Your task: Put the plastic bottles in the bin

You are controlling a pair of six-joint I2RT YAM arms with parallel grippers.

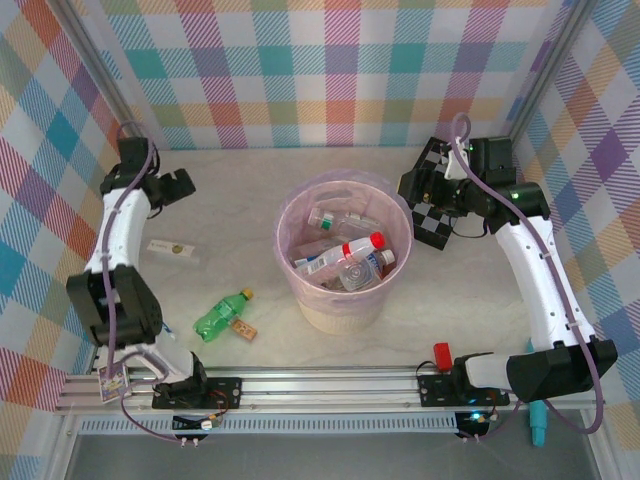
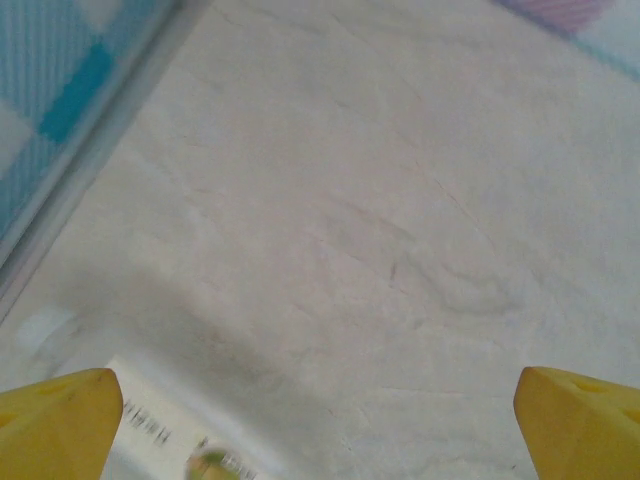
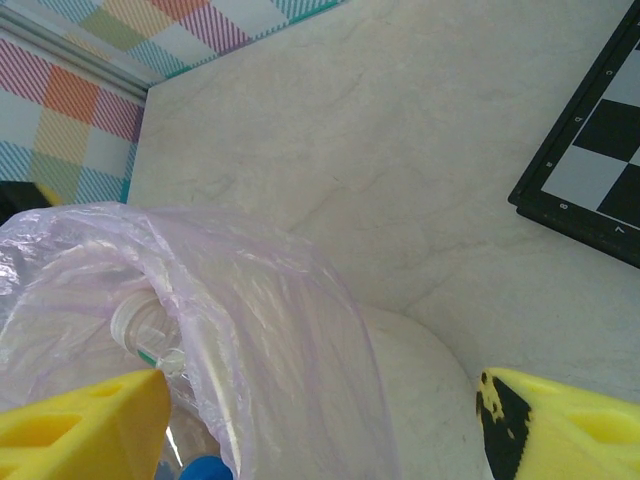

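Plastic bottles [image 1: 350, 262] lie in the bin [image 1: 340, 315]; two more lie on the tabletop [image 1: 240, 200] at frame left. Your left tool [image 2: 320, 430] and right tool [image 3: 320, 420] are open, empty: next, take the pale bottle [image 1: 172, 250].

bottle [image 3: 140, 325] hazy through pink bag [image 3: 290, 330]

bin [image 1: 340, 312] with a few bottles [image 1: 350, 262] in it sits just under the right gripper [image 3: 320, 425] toward its left, checkerboard [image 3: 590, 150] off to its right, one loose bottle [image 2: 170, 440] lies under the left gripper [image 2: 320, 425], another bottle [image 1: 222, 315] well behind it with a small block [image 1: 245, 328] just beside
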